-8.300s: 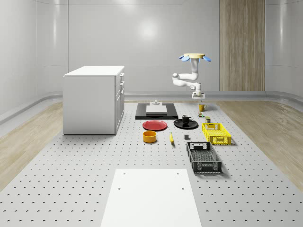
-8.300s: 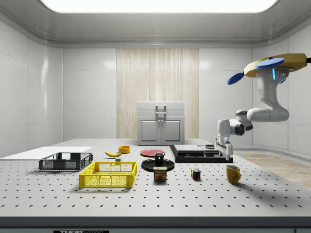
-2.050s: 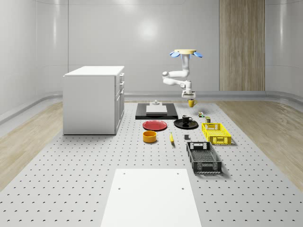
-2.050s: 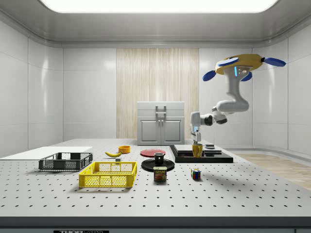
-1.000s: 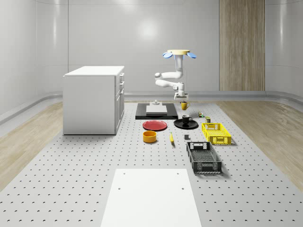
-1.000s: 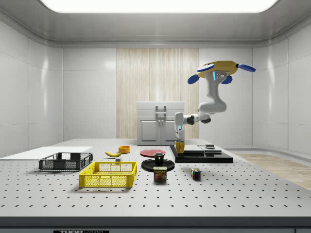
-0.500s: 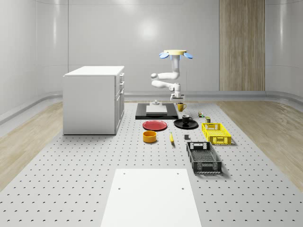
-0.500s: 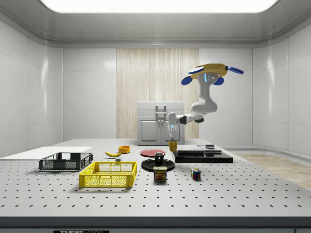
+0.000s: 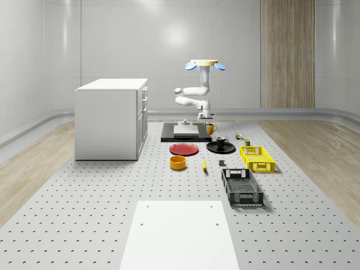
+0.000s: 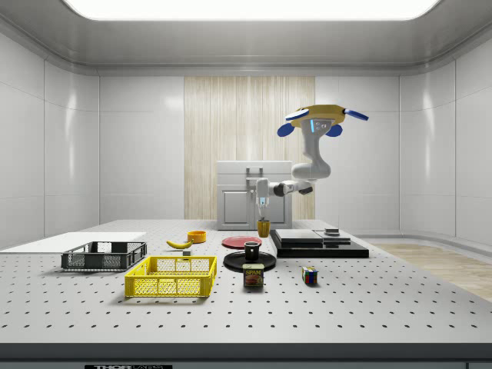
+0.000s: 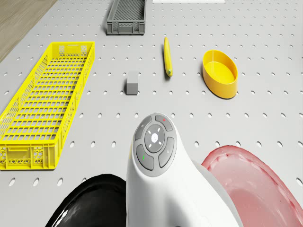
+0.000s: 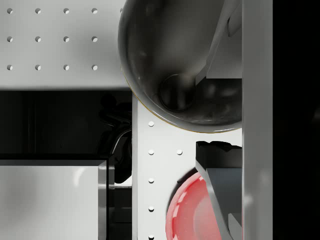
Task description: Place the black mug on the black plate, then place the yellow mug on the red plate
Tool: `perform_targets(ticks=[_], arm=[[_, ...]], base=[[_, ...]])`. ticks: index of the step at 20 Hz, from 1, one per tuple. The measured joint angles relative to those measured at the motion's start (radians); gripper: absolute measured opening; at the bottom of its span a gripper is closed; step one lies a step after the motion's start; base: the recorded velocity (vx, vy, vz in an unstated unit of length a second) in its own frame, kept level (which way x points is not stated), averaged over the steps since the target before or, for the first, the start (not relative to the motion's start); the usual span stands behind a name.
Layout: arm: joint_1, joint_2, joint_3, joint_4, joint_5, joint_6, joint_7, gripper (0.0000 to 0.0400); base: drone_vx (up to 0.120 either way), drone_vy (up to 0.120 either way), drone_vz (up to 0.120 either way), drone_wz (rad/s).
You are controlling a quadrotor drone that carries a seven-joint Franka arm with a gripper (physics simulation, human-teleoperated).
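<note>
Yellow glazed mug (image 9: 210, 129) hung upright in my two-finger gripper (image 9: 202, 118), long axis vertical, mouth up; the fingers were pinched on its rim. In the whole-scene view its handle pointed toward that view's right. I read it as clear of the table, above the near edge of the flat black slab (image 9: 186, 133), between the slab and the round black plate (image 9: 220, 148). In the side view the mug (image 10: 264, 227) hung just under the gripper (image 10: 263, 209), above and a little behind the black mug (image 10: 252, 250).

From the wrist camera I looked straight into the mug (image 12: 170, 60): dark, glossy inside, round bottom, thin yellow line along the rim. One finger (image 12: 220, 45) lay against the inside wall. Part of the red plate (image 12: 192, 210) showed below.

Black mug (image 9: 221, 142) stood upright on the black plate, handle toward the whole-scene view's right. Flat round red plate (image 9: 184, 149) lay bare just beside the black plate, on that view's left.

Drone (image 9: 203, 63) hovered high above the slab's near right corner, arm (image 9: 191, 95) folded down and forward. In the drone view I logged the arm's white link (image 11: 165, 179) above the red plate (image 11: 255, 184) and the black plate (image 11: 94, 203), and further out the yellow oval bowl (image 11: 219, 73), yellow mesh crate (image 11: 45, 101), banana (image 11: 167, 56), small grey block (image 11: 132, 82) and grey crate (image 11: 126, 16).
</note>
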Motion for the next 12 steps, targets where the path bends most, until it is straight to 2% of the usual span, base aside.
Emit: perform_targets(ticks=[12], arm=[[-0.001,-0.002,0.000,0.000,0.001,0.002,0.001,0.0110]], base=[[0.120,-0.120,0.000,0.000]])
